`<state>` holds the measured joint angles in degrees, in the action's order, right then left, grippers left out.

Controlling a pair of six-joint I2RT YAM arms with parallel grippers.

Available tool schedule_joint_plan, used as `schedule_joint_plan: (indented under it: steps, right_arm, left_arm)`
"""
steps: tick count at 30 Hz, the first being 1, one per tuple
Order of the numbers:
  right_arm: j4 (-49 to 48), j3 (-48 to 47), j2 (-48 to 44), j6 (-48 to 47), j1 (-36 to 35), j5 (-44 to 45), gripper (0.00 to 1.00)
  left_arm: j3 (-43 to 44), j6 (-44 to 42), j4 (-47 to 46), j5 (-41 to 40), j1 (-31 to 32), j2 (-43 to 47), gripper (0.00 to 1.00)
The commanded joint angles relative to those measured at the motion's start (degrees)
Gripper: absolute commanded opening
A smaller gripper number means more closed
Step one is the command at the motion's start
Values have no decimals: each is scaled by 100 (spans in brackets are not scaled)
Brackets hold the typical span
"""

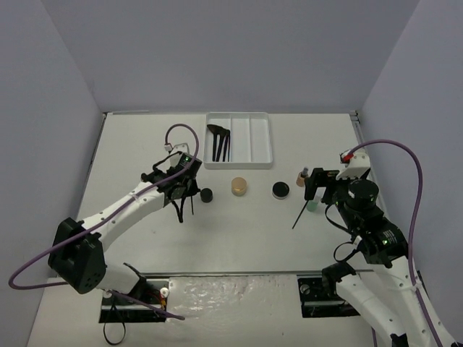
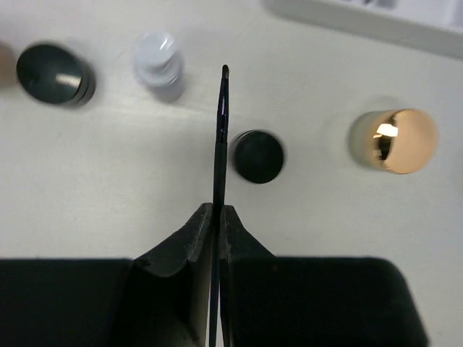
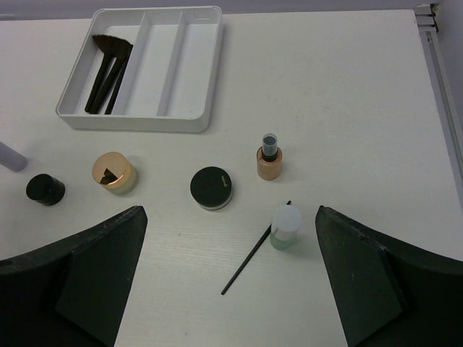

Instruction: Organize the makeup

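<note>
My left gripper (image 2: 217, 213) (image 1: 179, 189) is shut on a thin black brush (image 2: 221, 137), held above the table left of a small black compact (image 2: 257, 155) (image 1: 207, 195). The gold-tan jar (image 1: 239, 186) (image 3: 114, 172) and a larger black compact (image 1: 281, 190) (image 3: 210, 188) stand mid-table. My right gripper (image 3: 228, 210) (image 1: 318, 189) hangs open and empty over a pale green bottle (image 3: 284, 227), a loose thin brush (image 3: 253, 251) and a tan bottle (image 3: 269, 159). A white bottle (image 2: 160, 65) and another black compact (image 2: 54, 72) show in the left wrist view.
The white three-compartment tray (image 1: 264, 155) (image 3: 137, 123) sits at the back centre. Several black brushes (image 1: 219, 141) (image 3: 108, 69) lie in its left compartment; the other two compartments hold nothing. Grey walls enclose the table on three sides.
</note>
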<state>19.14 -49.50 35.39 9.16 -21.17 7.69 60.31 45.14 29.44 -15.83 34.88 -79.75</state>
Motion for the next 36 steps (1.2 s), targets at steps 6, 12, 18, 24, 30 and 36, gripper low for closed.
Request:
schedule_joint_plan:
  steps: [6,12,18,24,30,36]
  right_arm:
    - [-346,-209,439,208,-54,111,100]
    - [-235,-376,632,371,-54,184,100]
    - [-112,-403,772,565,-45,263,100]
    - [15,-369,1033,1046,-45,414,100]
    - [138,-140,1329,1897,-54,450,100]
    - [332,412,1659,2764,-56,594,100]
  left_arm:
    - [3636,-1931,92,885,-403,-2081,0]
    - [5678,-2378,356,1367,-798,-3980,0]
    - [7199,-2445,339,1583,-1010,-5394,1]
    - [7883,-2443,346,1740,-1137,-5994,21]
    - [7785,-2505,232,1741,-1168,-5838,46]
    - [7368,-2385,172,1790,-1168,-5110,52]
